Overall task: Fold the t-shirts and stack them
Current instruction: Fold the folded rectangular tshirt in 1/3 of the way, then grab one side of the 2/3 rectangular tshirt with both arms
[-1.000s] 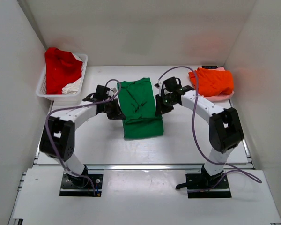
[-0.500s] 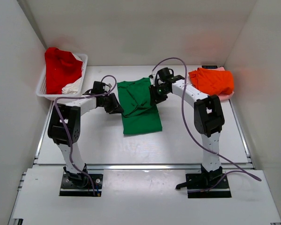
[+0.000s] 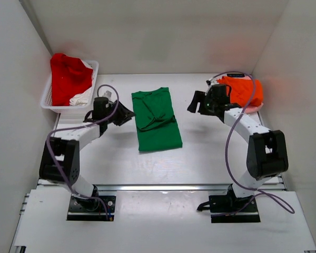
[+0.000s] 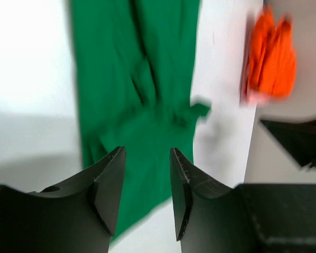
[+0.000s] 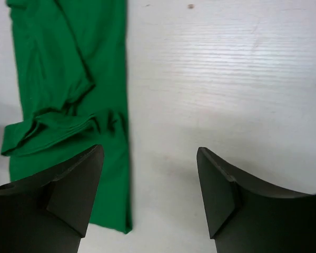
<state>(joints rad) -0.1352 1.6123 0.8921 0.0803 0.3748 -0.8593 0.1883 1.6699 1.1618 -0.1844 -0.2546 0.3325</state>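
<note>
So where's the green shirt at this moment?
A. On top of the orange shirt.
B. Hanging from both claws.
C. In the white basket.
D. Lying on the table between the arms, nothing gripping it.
D: the green t-shirt lies on the table, and the left gripper and right gripper sit open and empty on either side of it.

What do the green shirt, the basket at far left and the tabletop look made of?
Green shirt: soft matte cloth, likely cotton; it creases and bunches. Basket: white plastic, going by its moulded lattice wall. Tabletop: white, faintly grained, perhaps painted or laminated board.
</note>
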